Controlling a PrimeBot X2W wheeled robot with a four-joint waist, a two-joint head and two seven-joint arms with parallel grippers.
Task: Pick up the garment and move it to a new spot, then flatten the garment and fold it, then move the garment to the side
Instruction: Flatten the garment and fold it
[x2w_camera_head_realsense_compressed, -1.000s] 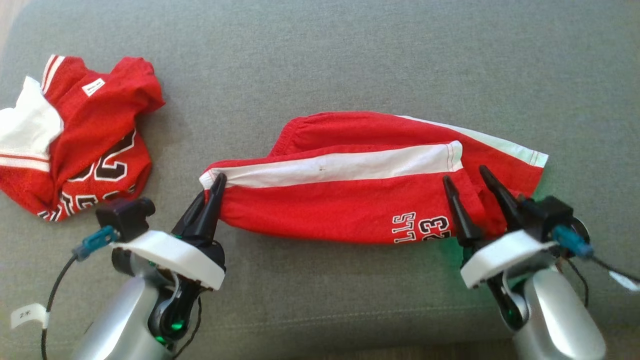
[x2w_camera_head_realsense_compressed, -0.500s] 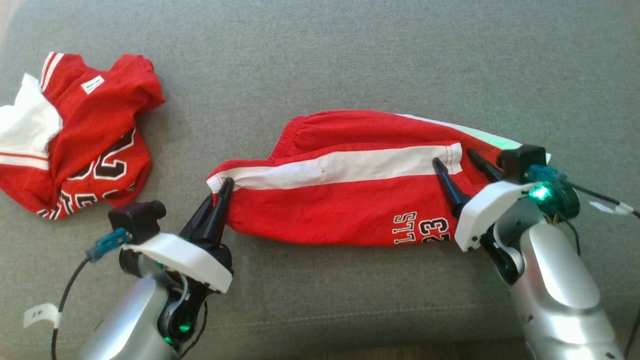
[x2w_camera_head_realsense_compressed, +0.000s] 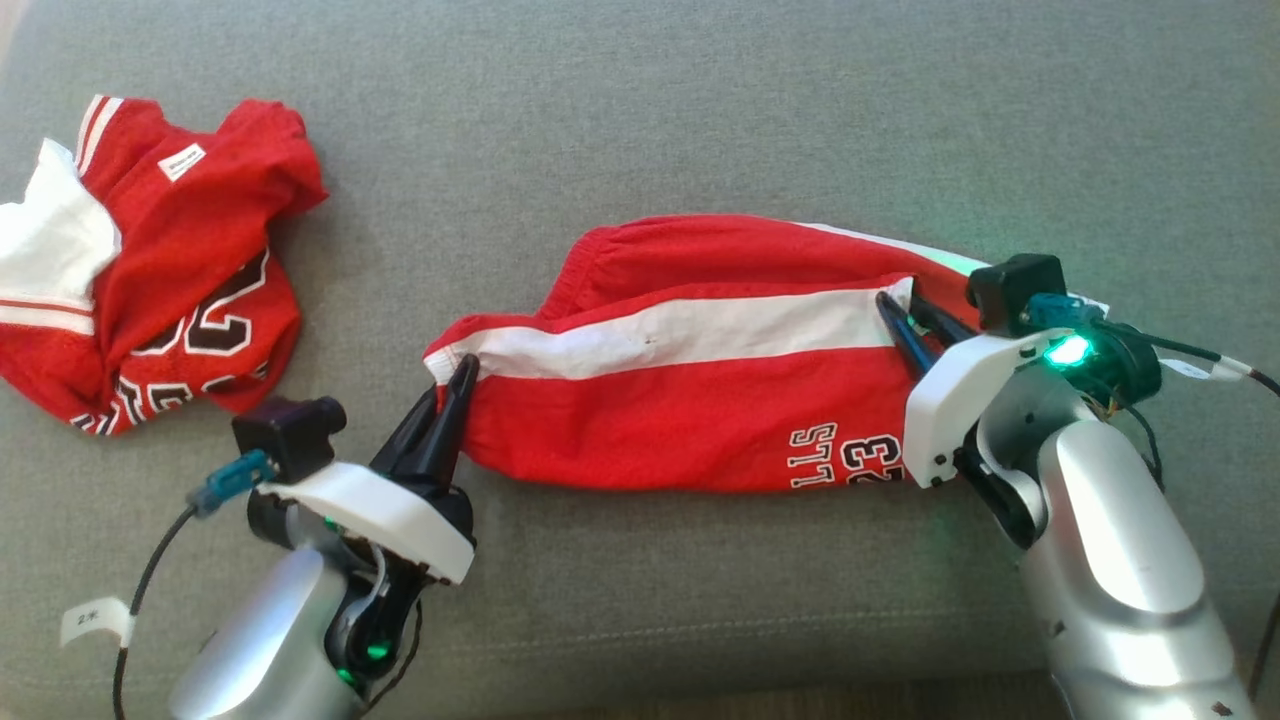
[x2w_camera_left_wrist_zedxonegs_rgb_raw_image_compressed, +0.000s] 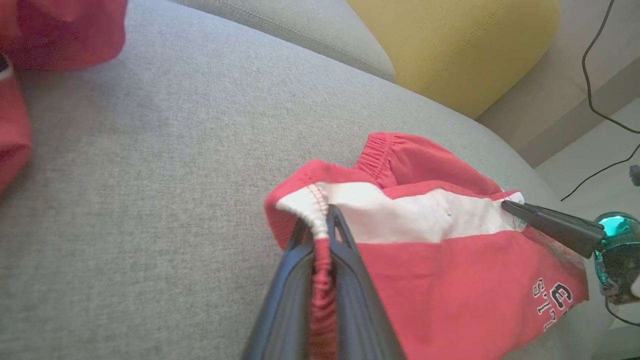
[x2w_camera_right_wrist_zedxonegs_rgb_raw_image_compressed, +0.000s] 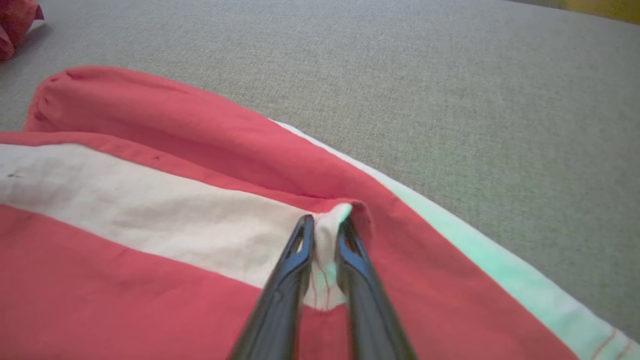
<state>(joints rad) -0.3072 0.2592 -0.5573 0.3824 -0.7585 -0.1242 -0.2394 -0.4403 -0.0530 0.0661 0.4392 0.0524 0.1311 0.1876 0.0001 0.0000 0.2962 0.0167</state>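
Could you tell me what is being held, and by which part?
Shorts: left end effector grips the waistband edge, right end effector the stripe's hem end.

silver arms, white wrist plates, dark fingers

each forearm (x2w_camera_head_realsense_compressed: 1110, 560) is a smooth silver shell capped by a white plate (x2w_camera_head_realsense_compressed: 380, 505). the left hand (x2w_camera_head_realsense_compressed: 455, 378) and right hand (x2w_camera_head_realsense_compressed: 898, 300) each have two long, tapering dark fingers. a boxy black camera (x2w_camera_head_realsense_compressed: 290, 435) sits on each wrist, with a teal plug (x2w_camera_head_realsense_compressed: 230, 480) and a thin black cable (x2w_camera_head_realsense_compressed: 140, 590). green lights (x2w_camera_head_realsense_compressed: 1068, 350) glow at both wrists. a white paper tag (x2w_camera_head_realsense_compressed: 95, 622) wraps the left cable.
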